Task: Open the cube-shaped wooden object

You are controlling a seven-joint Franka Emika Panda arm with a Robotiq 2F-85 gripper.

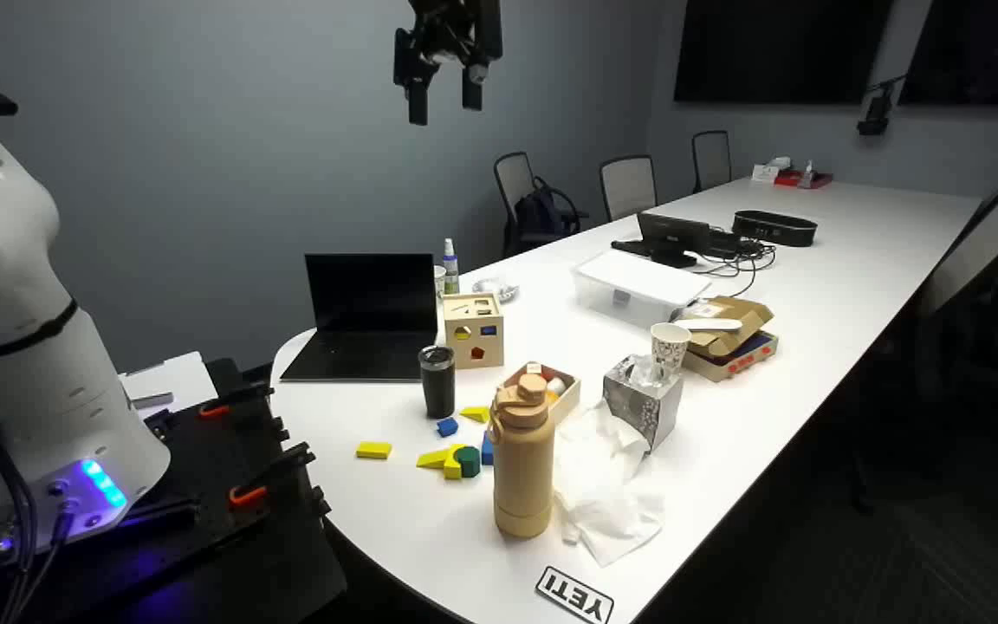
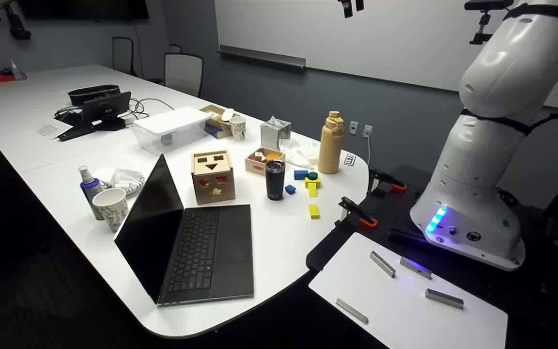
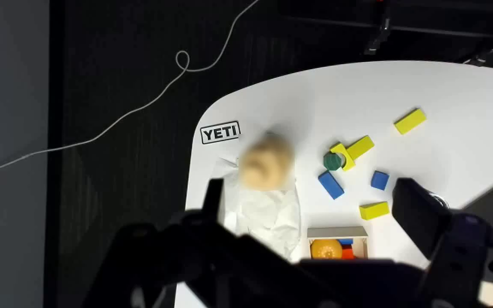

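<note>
Pincer (image 1: 444,105), fingers (image 1: 417,106) apart and nothing between them, hangs high above the table (image 2: 279,237). Well below it, off to one side, stands the cube-shaped wooden object (image 1: 474,336), its lid (image 2: 211,162) in place. I judge this the approach: travel high until the pincer is directly over the lid, because the laptop (image 1: 367,312) and black tumbler (image 1: 438,383), also below, stand near that object. Then lower straight down and either hook one fingertip into a cut-out (image 2: 211,166) or take the lid's edge. Whether the lid slides or lifts is hard to tell from these angles, so pull sideways lightly first, lest the object skid.
</note>
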